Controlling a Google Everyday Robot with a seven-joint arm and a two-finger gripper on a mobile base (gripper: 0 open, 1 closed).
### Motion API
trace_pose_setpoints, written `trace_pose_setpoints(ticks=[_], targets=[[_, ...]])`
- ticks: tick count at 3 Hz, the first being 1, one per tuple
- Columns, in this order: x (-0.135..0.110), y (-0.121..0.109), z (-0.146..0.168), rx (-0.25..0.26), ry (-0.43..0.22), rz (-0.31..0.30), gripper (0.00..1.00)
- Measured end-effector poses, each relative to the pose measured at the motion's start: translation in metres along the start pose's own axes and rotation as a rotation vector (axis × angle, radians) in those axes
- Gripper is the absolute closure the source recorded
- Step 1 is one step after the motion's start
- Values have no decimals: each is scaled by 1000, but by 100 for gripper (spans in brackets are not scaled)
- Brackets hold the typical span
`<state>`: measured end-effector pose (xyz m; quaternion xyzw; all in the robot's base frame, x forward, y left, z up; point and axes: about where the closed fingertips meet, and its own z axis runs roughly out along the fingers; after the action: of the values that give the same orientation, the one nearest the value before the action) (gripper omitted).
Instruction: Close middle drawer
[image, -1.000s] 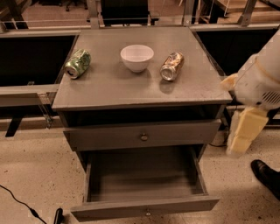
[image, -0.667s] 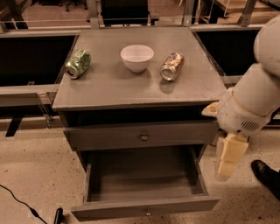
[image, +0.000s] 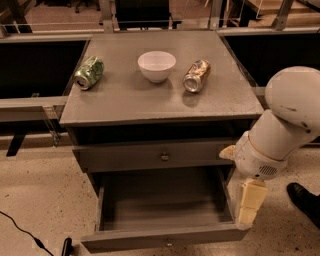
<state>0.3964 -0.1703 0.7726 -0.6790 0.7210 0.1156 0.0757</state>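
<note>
Camera view: looks down from the front onto a grey cabinet (image: 125, 107), with the robot arm (image: 285, 125) at its right.
Drawer position: the middle drawer (image: 165, 202) is pulled far out toward the camera, and the long box's grey floor is in full view.
Drawer front: the low panel lies close to the lower frame edge, with a tiny knob (image: 169, 244) at its centre.
Drawer edges: both side walls show. The left wall runs free along the floor, and the right wall passes behind the arm's end.
Above it: a taller drawer front (image: 125, 157) carries a brass knob (image: 164, 156). A dark band lies between it and the lip of the cabinet top.
Room at left: speckled floor (image: 40, 200) lies beside the drawer. A black cable (image: 20, 227) curves in near the lower left corner, apart from the front panel.
Room at right: the arm occupies the space off the cabinet's right front corner. A black shoe (image: 304, 197) stands beyond it near the frame edge.
Arm end: the gripper (image: 248, 210) is cream-coloured and points down from the white wrist. It sits just outside the drawer's right wall, near its front corner.
Contact: the gripper overlaps that corner in view. Touching or apart, cannot tell.
Gripper opening: cannot tell.
Cabinet top: a green can (image: 89, 72) lies on its side at left, a white bowl (image: 156, 65) stands at centre, and a gold can (image: 196, 76) lies just right of the bowl. All three are set well back from the front lip.
Flanks: dark recessed bays sit on either side of the cabinet.
</note>
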Motion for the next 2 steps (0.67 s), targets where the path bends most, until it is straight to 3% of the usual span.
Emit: trace_pose_setpoints(ticks=[1,2], targets=[[4,-1,32,-36,24,-34,0],[19,1,99,-109,28,-95,0]])
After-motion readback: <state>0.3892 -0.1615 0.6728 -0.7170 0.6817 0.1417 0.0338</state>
